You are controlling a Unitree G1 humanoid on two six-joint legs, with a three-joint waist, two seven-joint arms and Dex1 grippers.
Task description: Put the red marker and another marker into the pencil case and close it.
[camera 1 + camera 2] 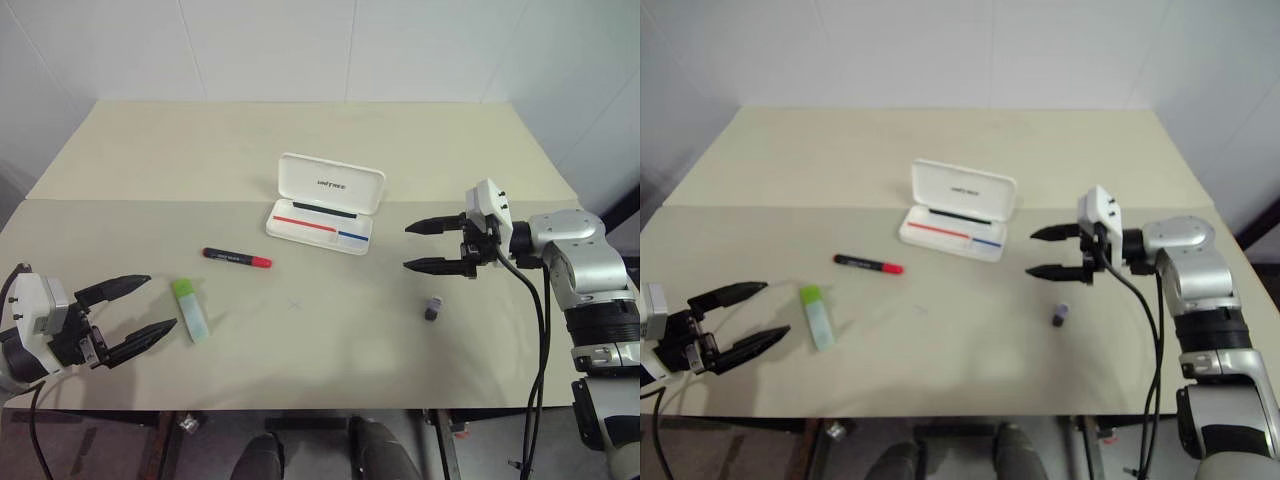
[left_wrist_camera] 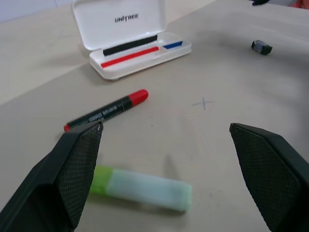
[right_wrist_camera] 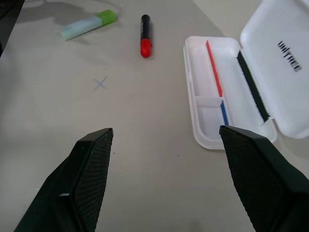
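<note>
Case (image 1: 322, 203) stands open at 12 o'clock on the table (image 1: 200, 150), lid up, tray empty. Red marker (image 1: 237, 258) lies just toward 8 o'clock of it; highlighter (image 1: 190, 309) lies toward 7 o'clock of the marker, near my left claw (image 1: 138, 313). Step in hand, as I judge: first pick, nothing loaded yet. Next move calls for lowering a claw over the red marker, jaws across its barrel. Left claw and right claw (image 1: 431, 246) both gape wide, empty, touching nothing.
</note>
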